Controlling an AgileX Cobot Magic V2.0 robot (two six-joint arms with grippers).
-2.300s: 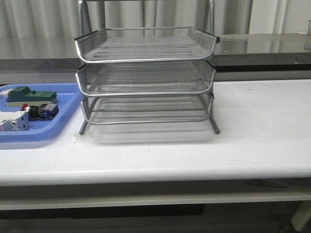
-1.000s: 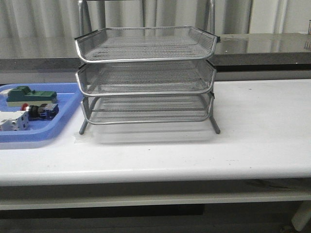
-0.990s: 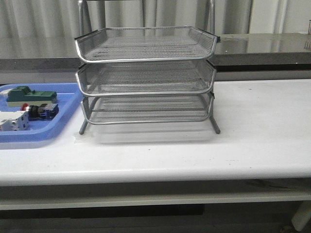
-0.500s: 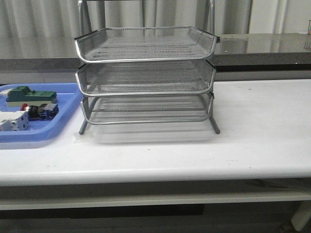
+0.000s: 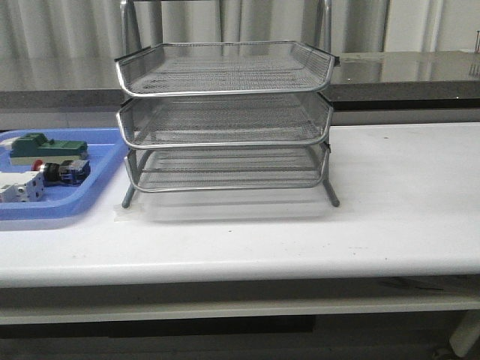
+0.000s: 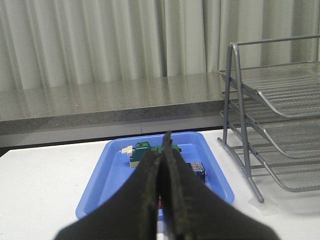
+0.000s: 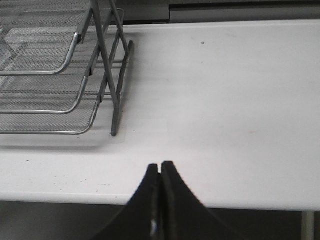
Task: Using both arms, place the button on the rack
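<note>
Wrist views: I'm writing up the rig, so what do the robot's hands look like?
Left hand and right hand look alike: two matte black fingers each, broad at the base and curving to narrow tips, with finely ribbed inner faces. No cables or markings show, and neither arm appears in the front view.

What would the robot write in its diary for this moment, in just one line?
button: in blue tray, untouched | rack: all tiers bare | left gripper: shut, holding nothing | right gripper: shut, holding nothing
</note>
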